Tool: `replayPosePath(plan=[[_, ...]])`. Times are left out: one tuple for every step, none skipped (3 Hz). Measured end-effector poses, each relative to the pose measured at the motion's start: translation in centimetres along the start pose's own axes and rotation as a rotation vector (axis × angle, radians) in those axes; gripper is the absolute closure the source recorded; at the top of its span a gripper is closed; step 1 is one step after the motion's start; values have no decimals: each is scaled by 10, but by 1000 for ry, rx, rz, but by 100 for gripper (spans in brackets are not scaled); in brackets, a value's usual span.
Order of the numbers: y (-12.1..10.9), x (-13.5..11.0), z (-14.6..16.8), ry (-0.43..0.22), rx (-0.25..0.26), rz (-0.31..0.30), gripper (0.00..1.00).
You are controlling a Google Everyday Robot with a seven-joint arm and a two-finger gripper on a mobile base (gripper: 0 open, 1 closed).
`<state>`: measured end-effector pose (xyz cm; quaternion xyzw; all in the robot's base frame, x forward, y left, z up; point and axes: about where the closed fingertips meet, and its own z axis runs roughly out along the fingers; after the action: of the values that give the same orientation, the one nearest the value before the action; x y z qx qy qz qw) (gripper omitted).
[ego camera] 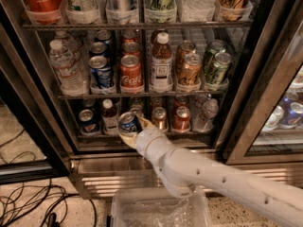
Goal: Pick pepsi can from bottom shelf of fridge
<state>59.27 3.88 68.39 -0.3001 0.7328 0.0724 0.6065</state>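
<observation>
The fridge (42, 112) stands open with wire racks of drinks. My gripper (132, 128) is at the front of the bottom shelf (189, 134), shut on a blue pepsi can (128, 123) with a silver top. The can is tilted in the cream-coloured fingers (124, 139) and sits just in front of the shelf's front row. My white arm runs from the lower right up to it. Another pepsi can (88, 120) stands at the left of the bottom shelf, next to a small dark bottle (109, 116).
Silver, gold and red cans (182, 118) and clear bottles fill the rest of the bottom shelf. The rack above holds Pepsi, Coca-Cola (130, 73), bottles and green cans. The glass door (270, 89) stands open at left. A clear plastic bin (161, 207) lies below my arm. Cables (28, 202) lie on the floor at left.
</observation>
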Motion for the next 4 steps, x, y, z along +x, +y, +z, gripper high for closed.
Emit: replayPosePath(plan=[[-25,0,-15,33,-54,20,100],[-37,-3,-24,28,-130,29,100],[-44,-6,-28,36,-218,30,100],[-48,-6,-33,41,-314,14,100]])
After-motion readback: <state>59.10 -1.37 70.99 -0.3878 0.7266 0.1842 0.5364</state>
